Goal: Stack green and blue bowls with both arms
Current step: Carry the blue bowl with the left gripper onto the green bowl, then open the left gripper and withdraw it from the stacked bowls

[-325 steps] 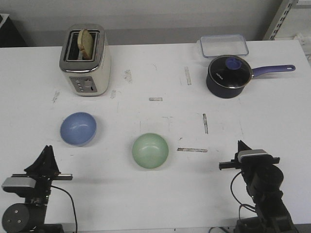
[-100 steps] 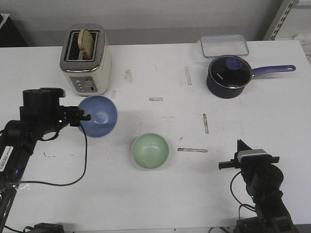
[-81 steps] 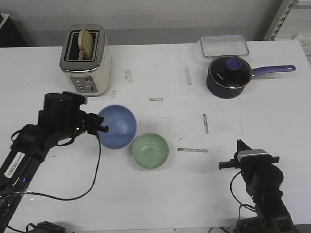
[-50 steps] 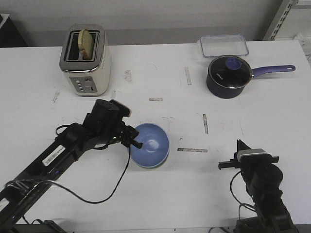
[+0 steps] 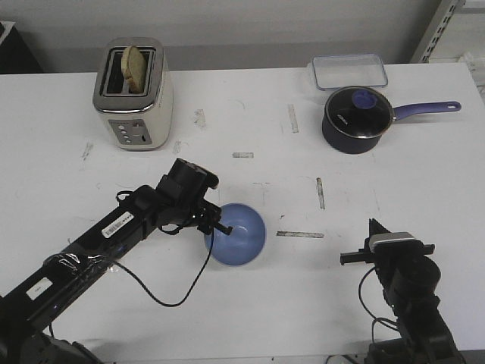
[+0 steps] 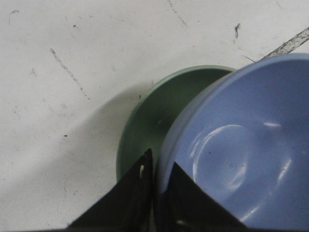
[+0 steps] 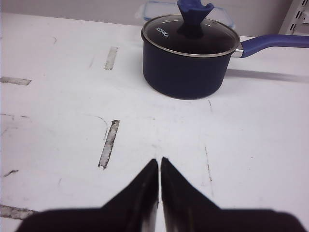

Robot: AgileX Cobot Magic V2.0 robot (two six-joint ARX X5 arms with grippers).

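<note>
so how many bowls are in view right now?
2. The blue bowl sits mid-table, its rim pinched by the left end effector. The green bowl is directly under it, hidden in the front view and visible only from the left wrist.

Smooth, faintly glossy blue bowl (image 6: 241, 159); matt, scuffed white table (image 5: 250, 114).

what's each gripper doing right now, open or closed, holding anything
Left gripper: closed on the rim of the light blue round bowl, held over the pale green bowl.
Right gripper: closed, holding nothing, above the bare white table.
</note>
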